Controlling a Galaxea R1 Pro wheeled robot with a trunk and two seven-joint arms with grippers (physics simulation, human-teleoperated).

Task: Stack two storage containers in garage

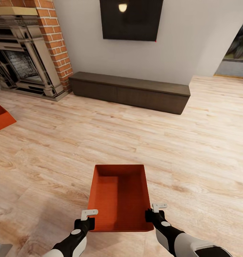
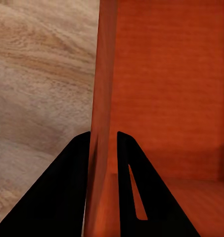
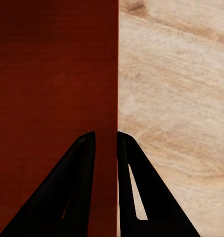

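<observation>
at the far left edge of the head view, a second red-orange open-top storage container is seen resting on the light wood-plank floor, cut off by the frame, near a brick fireplace. just ahead of the robot, a red-orange rectangular open-top storage container is held between both arms above the planks. its left wall is pinched by the left gripper, one black finger inside and one outside. its right wall is clamped likewise by the right gripper. a long dark low cabinet is seen against the grey wall, under a black wall-mounted screen.
</observation>
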